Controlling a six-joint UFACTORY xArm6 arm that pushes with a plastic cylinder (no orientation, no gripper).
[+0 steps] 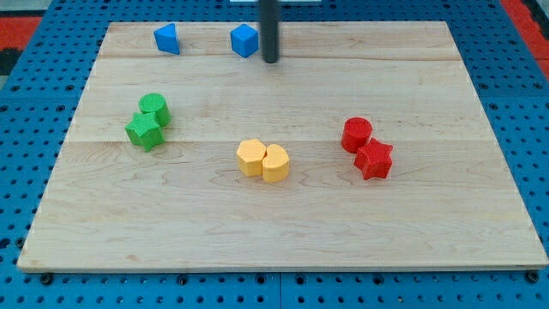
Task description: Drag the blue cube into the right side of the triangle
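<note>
A blue cube (244, 40) sits near the top edge of the wooden board (283, 232), left of centre. A blue triangle block (167, 39) lies to its left, with a gap about one and a half blocks wide between them. My tip (270, 60) is the lower end of a dark rod coming down from the view's top. It stands just right of the blue cube, close to its right face; I cannot tell whether it touches.
A green cylinder (155, 108) and a green star (144, 131) touch at the left. Two yellow blocks (251, 157) (275, 163) touch at the centre. A red cylinder (357, 134) and a red star (374, 160) touch at the right. Blue pegboard (26, 103) surrounds the board.
</note>
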